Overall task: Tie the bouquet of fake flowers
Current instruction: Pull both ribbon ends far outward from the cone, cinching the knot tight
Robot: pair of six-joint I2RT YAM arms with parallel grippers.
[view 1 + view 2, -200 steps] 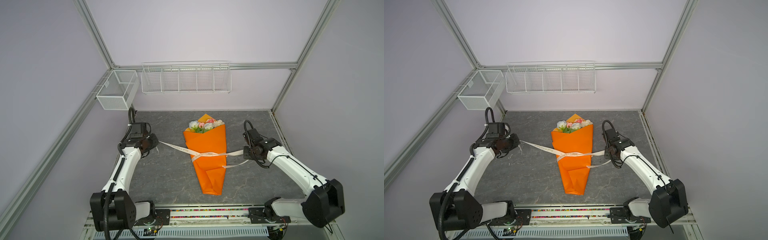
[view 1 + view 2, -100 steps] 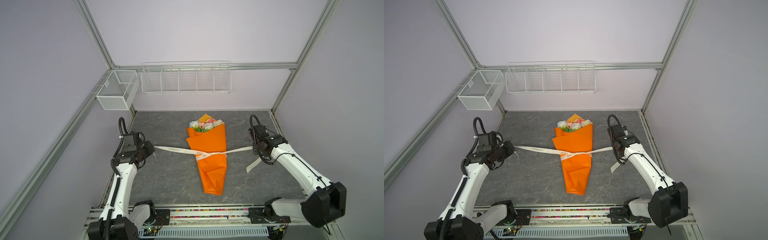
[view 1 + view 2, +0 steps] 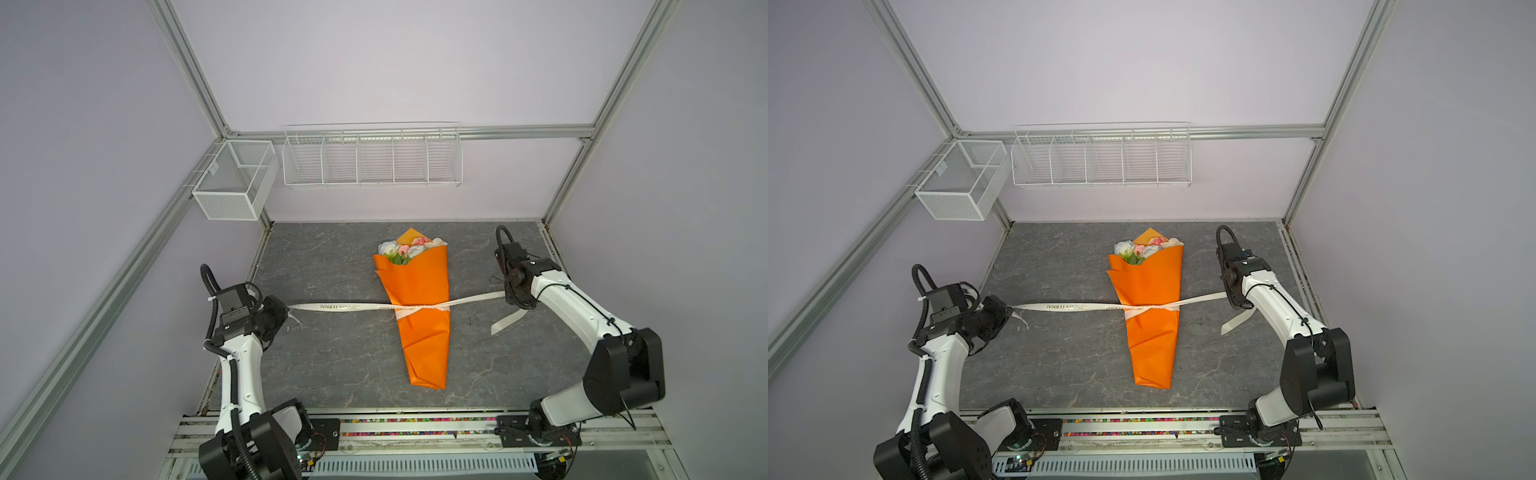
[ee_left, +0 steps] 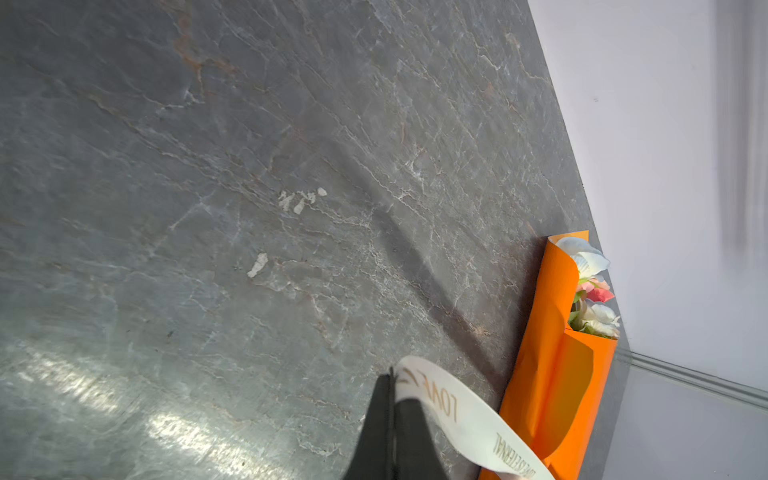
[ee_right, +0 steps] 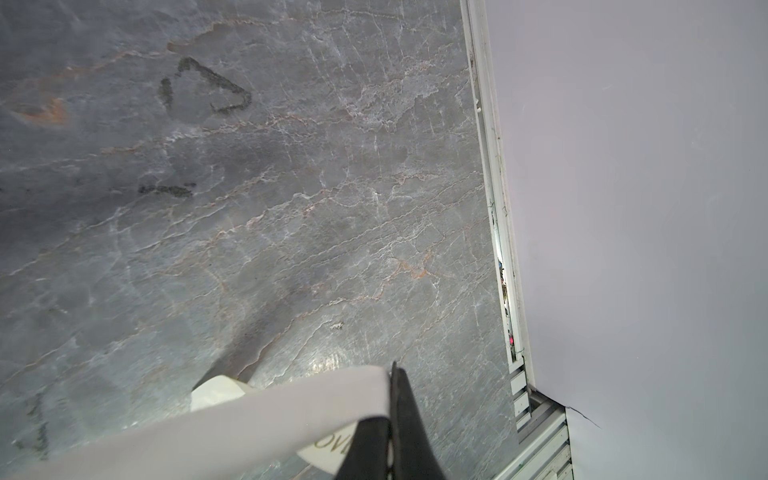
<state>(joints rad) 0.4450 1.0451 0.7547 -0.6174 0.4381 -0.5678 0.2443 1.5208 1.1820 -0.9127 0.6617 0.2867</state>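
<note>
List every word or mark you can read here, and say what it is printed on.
"LOVE": on the ribbon, left wrist view.
"ETERNAL": same ribbon, farther along.
"OV": cut-off letters on the ribbon, right wrist view.
Ribbon print in both top views: too small to read.
Black scrawl on the table: not legible.

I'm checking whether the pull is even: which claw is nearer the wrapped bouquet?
Right. The right claw grips the ribbon a short way beside the bouquet; the left claw holds the other end much farther out on the opposite side.

Left claw (image 3: 286,311), right claw (image 3: 505,294): closed, wide apart.
</note>
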